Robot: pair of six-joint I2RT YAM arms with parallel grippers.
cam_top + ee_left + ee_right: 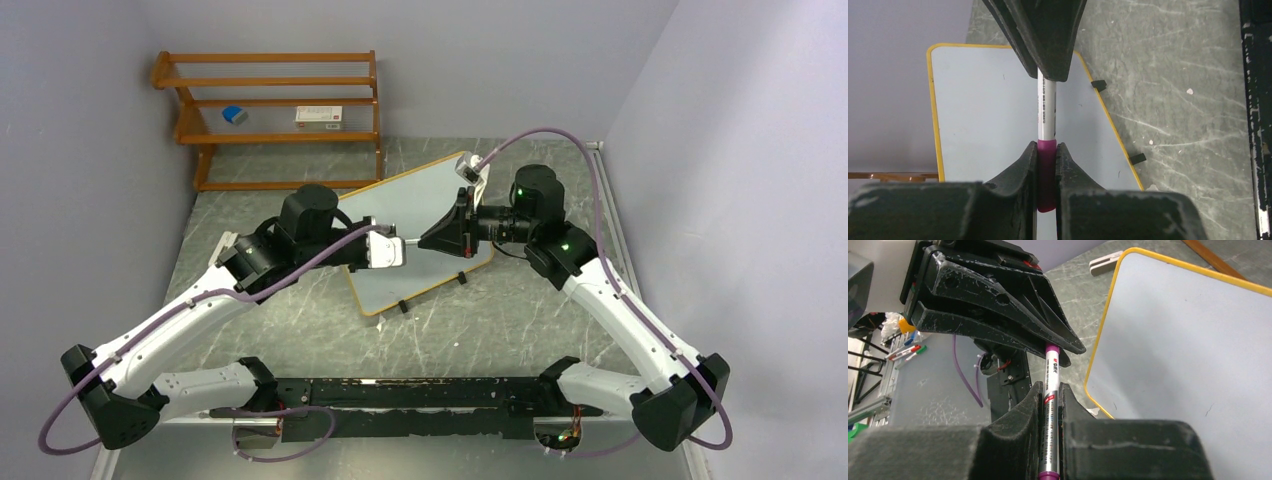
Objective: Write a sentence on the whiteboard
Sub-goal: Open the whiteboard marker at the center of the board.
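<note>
Tip hidden, the slim marker (pixel 1046 110) is clamped at its purple cap by the left end effector (pixel 1046 148), at its white barrel by the right end effector (pixel 1050 390), over the smooth whiteboard (pixel 988 115).

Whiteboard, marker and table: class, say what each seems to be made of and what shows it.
The whiteboard: a smooth, pale, even panel, probably laminate or painted metal; its yellowish edging could be wood or plastic. The marker: a glossy white printed barrel and a purple cap, likely plastic. The table: grey-green with white veins, so marble-like stone or a printed imitation.
</note>
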